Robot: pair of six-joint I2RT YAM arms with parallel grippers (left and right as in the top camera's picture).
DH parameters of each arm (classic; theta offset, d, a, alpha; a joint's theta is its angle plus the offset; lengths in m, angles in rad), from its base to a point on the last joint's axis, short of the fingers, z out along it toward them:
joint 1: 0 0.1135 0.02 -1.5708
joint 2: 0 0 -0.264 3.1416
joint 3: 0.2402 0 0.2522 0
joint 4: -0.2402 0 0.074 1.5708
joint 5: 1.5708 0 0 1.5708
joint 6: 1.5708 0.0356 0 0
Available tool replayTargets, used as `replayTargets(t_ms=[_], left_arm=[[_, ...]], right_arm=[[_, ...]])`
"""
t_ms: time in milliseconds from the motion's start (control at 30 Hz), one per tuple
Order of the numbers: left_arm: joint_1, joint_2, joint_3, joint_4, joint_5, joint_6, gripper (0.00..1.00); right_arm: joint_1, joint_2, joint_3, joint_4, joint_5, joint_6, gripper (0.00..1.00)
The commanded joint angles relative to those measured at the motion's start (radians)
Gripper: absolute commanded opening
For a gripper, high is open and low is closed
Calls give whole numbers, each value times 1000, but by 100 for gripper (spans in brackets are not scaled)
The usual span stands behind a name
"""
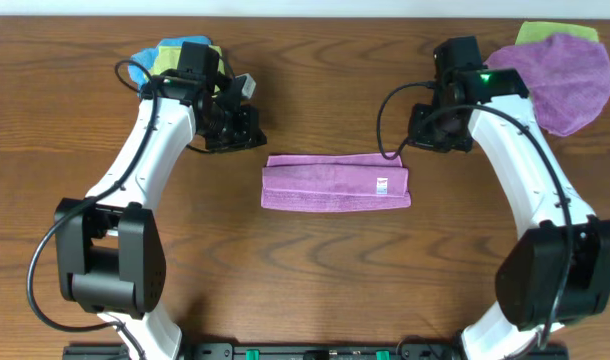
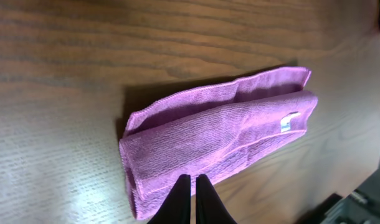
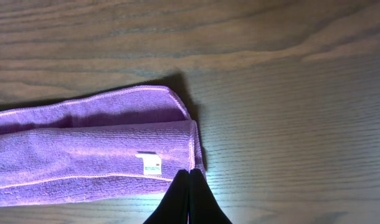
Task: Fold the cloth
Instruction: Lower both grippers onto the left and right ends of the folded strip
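The pinkish-purple cloth (image 1: 335, 182) lies folded into a long strip on the table's middle, its white tag (image 1: 381, 185) near the right end. It also shows in the left wrist view (image 2: 221, 140) and the right wrist view (image 3: 90, 155). My left gripper (image 1: 235, 128) is shut and empty, up and to the left of the cloth's left end; its fingertips (image 2: 193, 179) hover above that end. My right gripper (image 1: 432, 128) is shut and empty, up and to the right of the cloth's right end; its fingertips (image 3: 189, 173) hover by that corner.
A more violet purple cloth (image 1: 560, 75) lies at the back right on a lime-green cloth (image 1: 550, 33). Blue and lime-green cloths (image 1: 165, 55) lie at the back left behind the left arm. The table (image 1: 315, 80) is dark wood.
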Motion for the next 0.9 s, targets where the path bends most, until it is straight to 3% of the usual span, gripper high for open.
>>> replayTargets(t_ms=[0, 100, 167, 433, 567, 733, 867], left_arm=[[3, 5, 15, -3, 72, -63, 6], [5, 5, 15, 13, 191, -29, 6], [3, 2, 16, 20, 192, 8, 6], [-130, -122, 15, -37, -193, 105, 6], [-230, -244, 5, -38, -306, 110, 6], [-299, -401, -198, -16, -327, 99, 6], [-298, -499, -429, 174, -328, 68, 6]], right_arm=[[1, -54, 18, -1, 21, 7, 2], [1, -68, 18, -2, 21, 6, 1], [1, -72, 18, -14, 16, -25, 1], [16, -128, 29, -137, 2, -45, 1], [97, -291, 15, -110, 207, -40, 2], [185, -604, -274, 23, 293, 2, 1], [166, -770, -534, 138, 216, 20, 2]])
